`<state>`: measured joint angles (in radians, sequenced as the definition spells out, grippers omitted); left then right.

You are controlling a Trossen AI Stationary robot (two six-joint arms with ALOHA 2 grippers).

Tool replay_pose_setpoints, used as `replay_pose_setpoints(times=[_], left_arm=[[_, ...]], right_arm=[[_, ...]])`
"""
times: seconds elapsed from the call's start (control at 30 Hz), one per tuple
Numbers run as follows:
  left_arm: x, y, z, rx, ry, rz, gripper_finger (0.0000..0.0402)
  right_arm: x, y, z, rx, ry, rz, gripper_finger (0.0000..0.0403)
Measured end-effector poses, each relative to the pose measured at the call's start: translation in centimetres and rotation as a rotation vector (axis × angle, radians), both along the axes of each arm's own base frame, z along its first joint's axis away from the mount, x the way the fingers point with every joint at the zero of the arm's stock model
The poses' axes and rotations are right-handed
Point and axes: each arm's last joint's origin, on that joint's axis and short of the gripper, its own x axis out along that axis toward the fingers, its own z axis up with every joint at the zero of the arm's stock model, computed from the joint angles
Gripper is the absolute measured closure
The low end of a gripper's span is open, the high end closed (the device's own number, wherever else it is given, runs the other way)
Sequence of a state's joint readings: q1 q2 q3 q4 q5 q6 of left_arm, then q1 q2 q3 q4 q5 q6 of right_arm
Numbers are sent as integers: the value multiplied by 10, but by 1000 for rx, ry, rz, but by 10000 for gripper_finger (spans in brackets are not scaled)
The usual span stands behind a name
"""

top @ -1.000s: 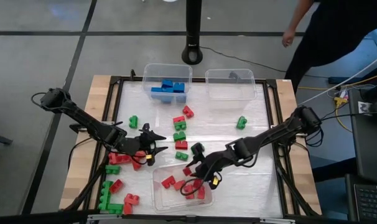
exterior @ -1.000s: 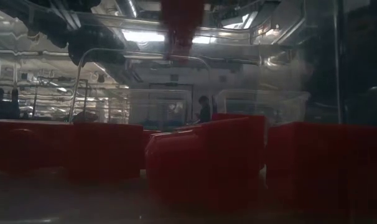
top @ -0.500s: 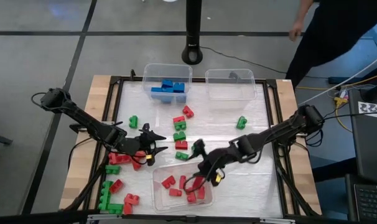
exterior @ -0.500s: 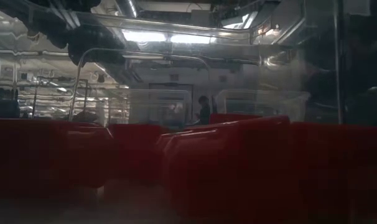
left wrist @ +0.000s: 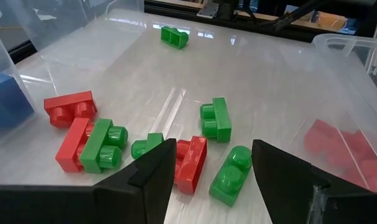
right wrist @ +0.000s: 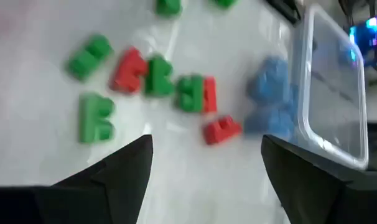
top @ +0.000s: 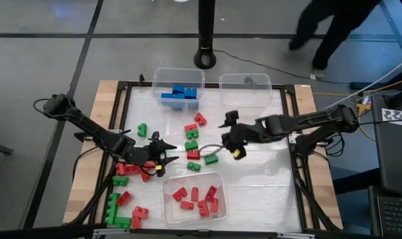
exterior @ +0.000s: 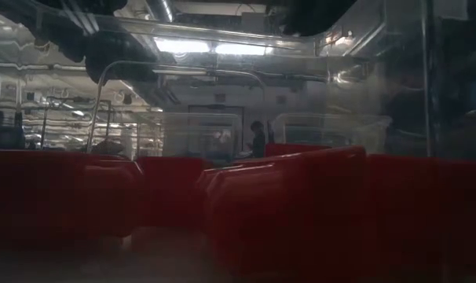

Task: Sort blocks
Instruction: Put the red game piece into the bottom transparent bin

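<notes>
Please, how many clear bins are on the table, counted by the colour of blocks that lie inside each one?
Blue-block bin: 1
Red-block bin: 1
Bin without blocks: 1
Total: 3 bins

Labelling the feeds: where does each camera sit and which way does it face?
High: overhead, straight down on table; both arms, left gripper, right gripper.
Low: table height, through red blocks into the room; no arm clear.
Left wrist: past its open fingers at green blocks.
Right wrist: past its open fingers at blue blocks.
Shared: high and right wrist show blue blocks.
</notes>
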<state>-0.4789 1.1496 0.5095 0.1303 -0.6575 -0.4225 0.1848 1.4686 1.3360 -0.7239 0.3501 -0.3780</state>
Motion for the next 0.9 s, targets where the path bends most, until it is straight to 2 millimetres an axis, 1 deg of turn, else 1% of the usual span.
replay_pose_setpoints(times=[0.13,0.2,0.3,0.4,0.5,0.73,0.83,0.9], left_arm=[[0,0,0,2,1,-1,204],[0,0,-1,5,7,-1,204],[-1,0,-1,6,13,0,204],[-1,0,-1,8,14,0,204],[-1,0,-1,8,15,0,204],[-1,0,-1,10,15,-1,204],[-1,1,-1,9,14,0,204],[-1,1,-1,9,14,1,204]], right_arm=[[4,-21,-20,-42,45,-26,104],[6,-32,-30,-48,33,-52,104],[5,-48,-44,-61,58,-83,104],[6,-60,-56,-41,22,-95,104],[6,-69,-68,-5,-10,-94,104],[9,-86,-86,22,-94,-106,104],[17,-91,-96,44,-98,-96,104],[22,-93,-108,50,-75,-97,104]])
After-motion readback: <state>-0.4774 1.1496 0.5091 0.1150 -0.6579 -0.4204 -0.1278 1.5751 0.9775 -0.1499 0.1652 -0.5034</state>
